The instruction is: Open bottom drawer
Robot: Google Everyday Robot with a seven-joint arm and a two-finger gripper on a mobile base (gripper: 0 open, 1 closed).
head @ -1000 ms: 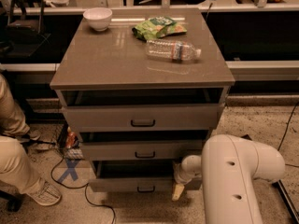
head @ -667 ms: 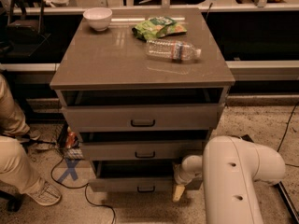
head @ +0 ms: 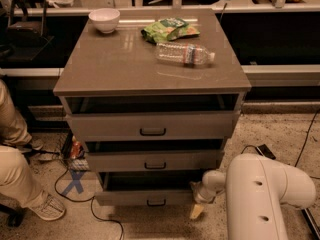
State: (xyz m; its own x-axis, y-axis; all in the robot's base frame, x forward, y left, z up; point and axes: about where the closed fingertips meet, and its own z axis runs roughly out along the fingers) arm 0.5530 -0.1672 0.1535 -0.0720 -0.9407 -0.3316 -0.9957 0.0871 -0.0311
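Gripper (head: 196, 205) low near the floor, at the end of the white arm (head: 265, 196), just beside the right end of the bottom drawer (head: 135, 198). Can't tell how far it's open, but it has hold of nothing. Drawer front is left of the gripper, its black loop handle (head: 156, 202) further left, apart from it. The drawer sits lowest in the cabinet, under the middle drawer (head: 120, 162), dark gap above its front.
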